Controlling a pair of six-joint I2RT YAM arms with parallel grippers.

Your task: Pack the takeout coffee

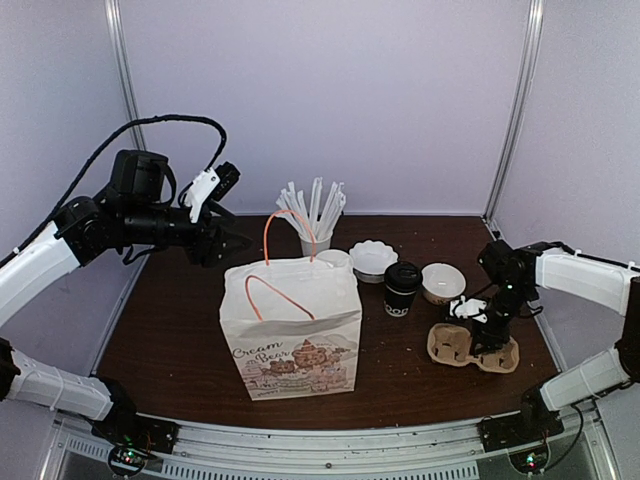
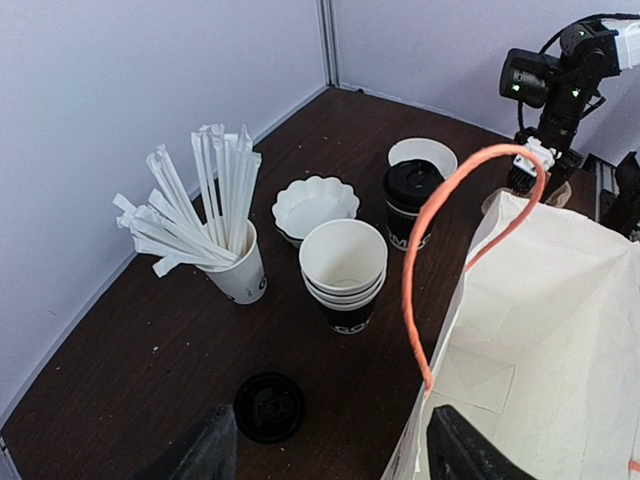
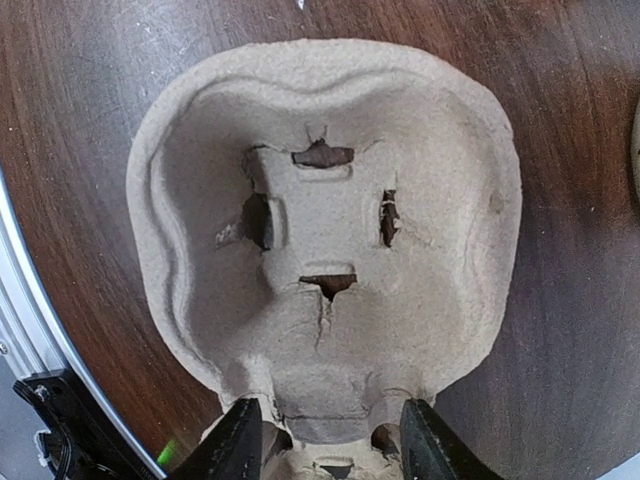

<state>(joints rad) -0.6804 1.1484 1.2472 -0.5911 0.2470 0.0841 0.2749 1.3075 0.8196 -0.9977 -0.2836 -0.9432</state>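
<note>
Dark wood table (image 1: pixel 180 330) with takeout coffee (image 1: pixel 402 288), pale lilac walls (image 1: pixel 400 100)

I read free lane over brown tabletop (image 1: pixel 170 330) left of white paper bag with orange handles (image 1: pixel 290 325). Bag mouth open upward; one handle loop (image 2: pixel 407 300) arches beside it. Black lidded paper cup (image 1: pixel 402 288): scalloped cream bowl (image 1: pixel 372 258) just behind-left, small tan bowl (image 1: pixel 442 282) just right, near side free.
</note>
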